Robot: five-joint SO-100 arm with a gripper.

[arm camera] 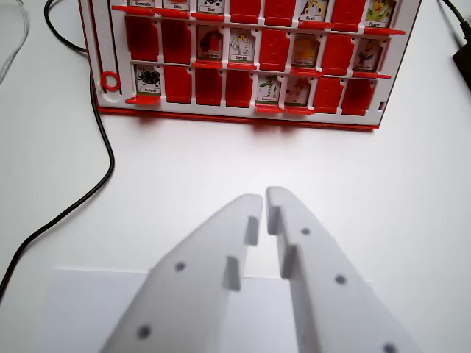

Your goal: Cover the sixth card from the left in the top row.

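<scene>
The task is judged barely begun: the hand [265, 197] is seen low in the frame, well apart from the game board [246, 59] at the top. Its 2 white fingers are nearly closed, a thin gap between the tips, and nothing is held. The board is glossy red plastic with a white frame, holding rows of rectangular flaps, some showing picture cards. The top row is cut off by the frame edge; the sixth card [313, 9] appears uncovered. A black cable [81, 198] is draped over the matte white table [368, 176].
</scene>
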